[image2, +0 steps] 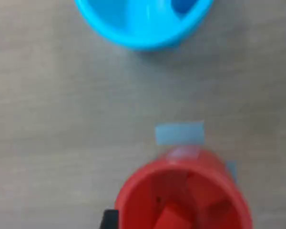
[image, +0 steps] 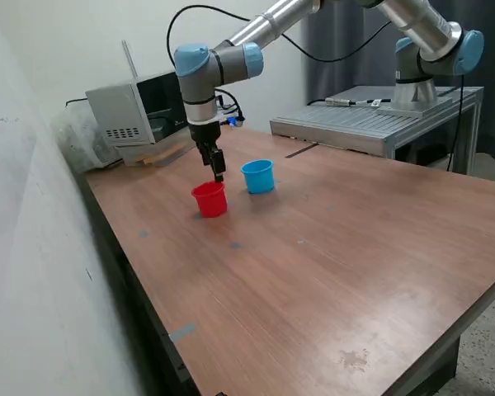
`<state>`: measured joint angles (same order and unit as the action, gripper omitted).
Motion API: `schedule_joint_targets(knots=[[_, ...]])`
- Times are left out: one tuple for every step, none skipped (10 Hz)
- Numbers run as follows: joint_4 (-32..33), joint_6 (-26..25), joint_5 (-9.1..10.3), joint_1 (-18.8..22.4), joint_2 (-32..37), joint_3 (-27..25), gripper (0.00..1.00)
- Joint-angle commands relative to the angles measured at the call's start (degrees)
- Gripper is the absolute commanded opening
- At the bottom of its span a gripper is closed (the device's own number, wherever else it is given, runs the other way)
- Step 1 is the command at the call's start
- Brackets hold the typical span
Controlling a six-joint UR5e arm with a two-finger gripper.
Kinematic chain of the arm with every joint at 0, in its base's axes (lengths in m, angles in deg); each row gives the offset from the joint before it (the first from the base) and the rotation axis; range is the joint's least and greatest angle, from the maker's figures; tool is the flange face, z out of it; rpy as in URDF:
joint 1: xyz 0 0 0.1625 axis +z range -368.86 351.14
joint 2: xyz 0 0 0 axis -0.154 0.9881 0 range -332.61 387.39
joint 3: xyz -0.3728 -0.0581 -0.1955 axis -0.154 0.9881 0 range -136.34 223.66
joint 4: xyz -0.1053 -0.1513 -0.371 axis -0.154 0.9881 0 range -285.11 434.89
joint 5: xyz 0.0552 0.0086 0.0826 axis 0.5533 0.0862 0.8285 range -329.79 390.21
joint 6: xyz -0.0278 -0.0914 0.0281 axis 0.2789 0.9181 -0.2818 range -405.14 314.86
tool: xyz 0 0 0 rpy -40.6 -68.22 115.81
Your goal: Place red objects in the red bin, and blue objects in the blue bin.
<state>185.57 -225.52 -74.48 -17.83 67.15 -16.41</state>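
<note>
The red cup (image: 209, 199) stands on the wooden table, with the light blue cup (image: 258, 176) close by on the exterior view's right. My gripper (image: 219, 173) hangs just above the red cup's far rim. In the wrist view the red cup (image2: 183, 191) holds a red cube (image2: 171, 219); a second one beside it is too blurred to tell. The light blue cup (image2: 143, 24) holds a dark blue cube (image2: 183, 5). Dark fingertips (image2: 109, 220) show far apart at the picture's edges with nothing between them. No loose cubes show on the table.
A white machine (image: 136, 111) and a plastic bag sit at the table's far left corner. A grey metal platform (image: 371, 124) stands behind the table. Pale blue tape marks (image2: 179, 133) dot the tabletop. A wall runs along the exterior view's left.
</note>
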Motion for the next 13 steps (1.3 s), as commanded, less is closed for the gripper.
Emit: schedule_joint_targets(knots=[[-3.4, -0.5, 0.28, 3.3, 7.5, -6.9, 1.00], [-4.4, -0.6, 1.15, 5.4, 12.4, -11.2, 1.00], [-6.4, -0.6, 1.33, 7.4, 16.5, -15.0, 1.00], [-9.1, -0.7, 1.33, 8.9, 20.7, -19.3, 1.00], [-9.8, -0.9, 1.51, 9.0, 25.1, -23.3, 1.00], [-10.8, -2.2, 1.51, 9.1, 29.7, -27.1, 1.00], [-12.7, -2.6, 1.86, 9.2, 35.4, -32.5, 1.00], [-12.9, -2.7, 2.12, 9.2, 39.8, -36.7, 1.00], [-13.1, -2.7, 2.21, 9.2, 43.6, -39.7, 1.00], [-15.2, -2.8, 2.30, 9.3, 47.6, -43.9, 1.00], [-18.2, -2.8, 2.82, 9.3, 52.7, -47.3, 1.00], [-21.5, -2.7, 5.70, 9.2, 57.7, -49.9, 1.00], [-24.7, -2.5, 8.25, 9.2, 61.0, -52.1, 1.00]])
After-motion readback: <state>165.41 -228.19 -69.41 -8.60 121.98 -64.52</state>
